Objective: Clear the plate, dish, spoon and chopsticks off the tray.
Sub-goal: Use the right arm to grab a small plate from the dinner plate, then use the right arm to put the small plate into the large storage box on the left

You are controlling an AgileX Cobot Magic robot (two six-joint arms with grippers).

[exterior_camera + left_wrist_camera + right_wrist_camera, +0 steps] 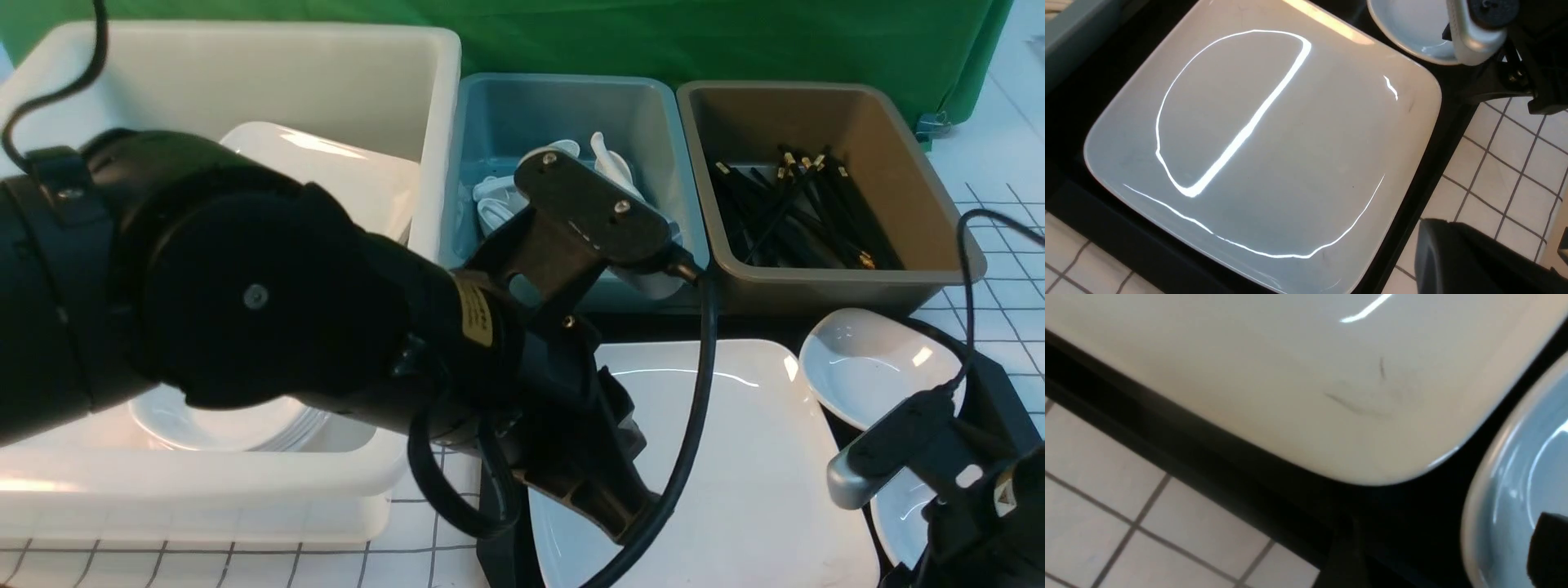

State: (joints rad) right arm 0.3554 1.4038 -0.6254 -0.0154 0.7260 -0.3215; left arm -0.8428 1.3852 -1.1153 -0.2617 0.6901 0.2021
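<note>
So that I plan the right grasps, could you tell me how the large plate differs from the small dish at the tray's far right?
The plate is much wider than the dish. The plate is a shallow rounded square; the dish is rounder and deeper, like a bowl. The plate fills the middle of the tray; the dish sits at its far right. Both are glossy white, empty and lie on the tray.

White tub, teal tub and brown tub stand side by side.
</note>
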